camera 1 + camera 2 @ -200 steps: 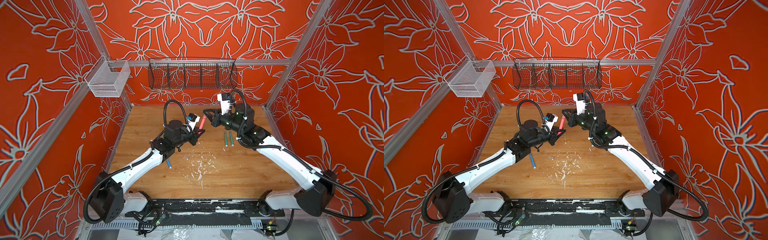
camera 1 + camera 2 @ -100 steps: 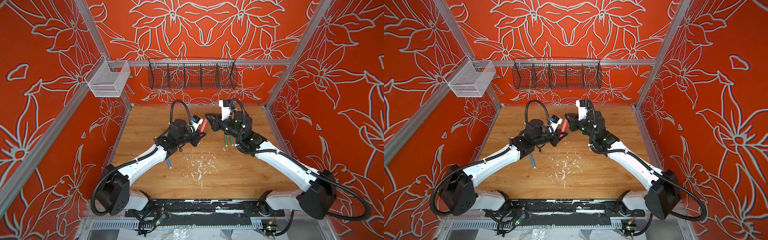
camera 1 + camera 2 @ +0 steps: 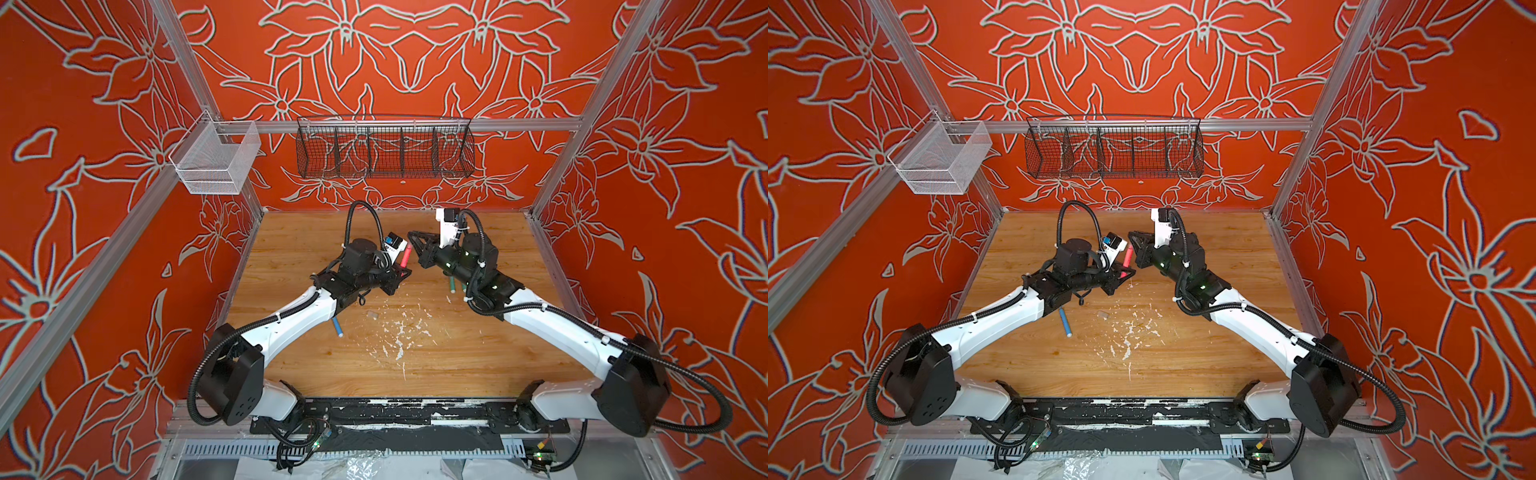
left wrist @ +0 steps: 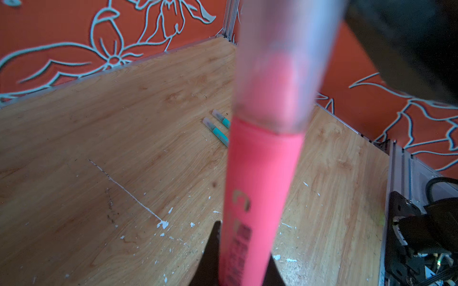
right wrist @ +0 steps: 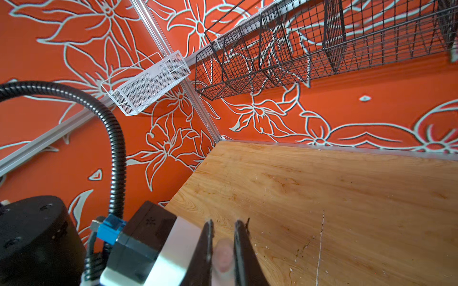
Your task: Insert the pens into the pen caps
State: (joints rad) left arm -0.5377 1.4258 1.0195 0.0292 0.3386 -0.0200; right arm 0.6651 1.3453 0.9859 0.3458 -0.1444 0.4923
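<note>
- Red-pink pen (image 3: 406,257) stands almost upright in the air above the back middle of the wooden table (image 3: 457,365), between the two grippers
- Translucent greyish pen cap (image 4: 285,62) sits over the upper end of the red-pink pen. The pink colour shows through it, and its rim meets the barrel
- The left gripper (image 3: 403,272) is closed tight on the lower part of the red-pink pen. In the left wrist view its dark fingers (image 4: 214,247) are on both sides of the barrel
- The right gripper (image 3: 411,237) reaches in from the right at the height of the pen's top. In the right wrist view its fingers (image 5: 241,242) stand narrow and pinch a round greyish-pink thing, which looks like the end of the pen cap
- Two green pens (image 4: 216,131) lie side by side on the table, to the right of the grippers. Each has a pale greyish end, and I cannot tell if this is a cap
- The blue pen (image 3: 337,327) lies flat on the left side, its far part under the left arm
- One loose cap (image 3: 372,315), small and tan, lies on the table between the blue pen and the white paint flecks (image 3: 399,338), apart from every pen
- A black wire basket (image 3: 384,147) hangs on the back wall and a white mesh basket (image 3: 214,162) on the left wall
</note>
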